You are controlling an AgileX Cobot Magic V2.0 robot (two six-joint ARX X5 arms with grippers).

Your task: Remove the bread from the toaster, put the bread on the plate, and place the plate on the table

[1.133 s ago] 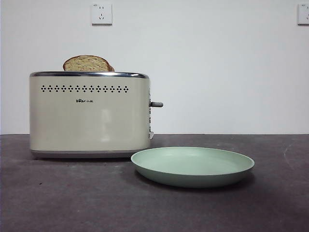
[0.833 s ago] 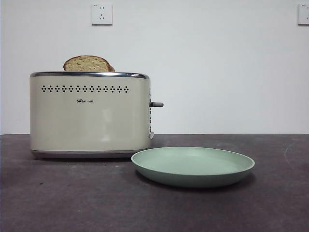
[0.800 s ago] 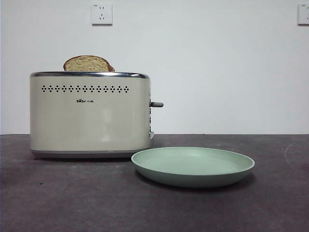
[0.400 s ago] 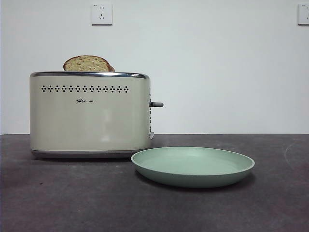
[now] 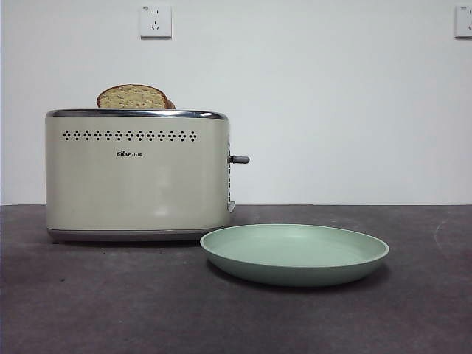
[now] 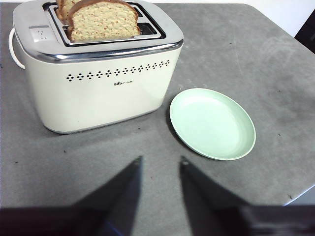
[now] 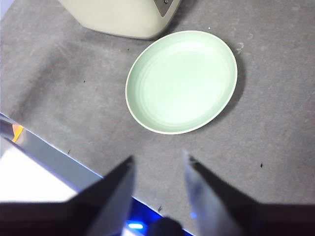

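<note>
The cream toaster [image 5: 136,175] stands on the table [image 5: 110,302] at the left, with the bread [image 5: 133,97] poking out of its top slot. In the left wrist view the bread [image 6: 102,20] stands in the near slot of the toaster [image 6: 98,73], with a second slice behind it. The mint-green plate [image 5: 295,254] lies empty on the table just right of the toaster. My left gripper [image 6: 160,164] hangs open above the table, in front of the toaster. My right gripper [image 7: 157,164] is open too, high above the plate [image 7: 182,81] and near the table's edge. Neither gripper shows in the front view.
Two wall sockets [image 5: 155,21] sit on the white wall behind. The toaster's grey lever [image 5: 239,159] sticks out toward the plate. The table's edge [image 7: 54,160] runs close under my right gripper.
</note>
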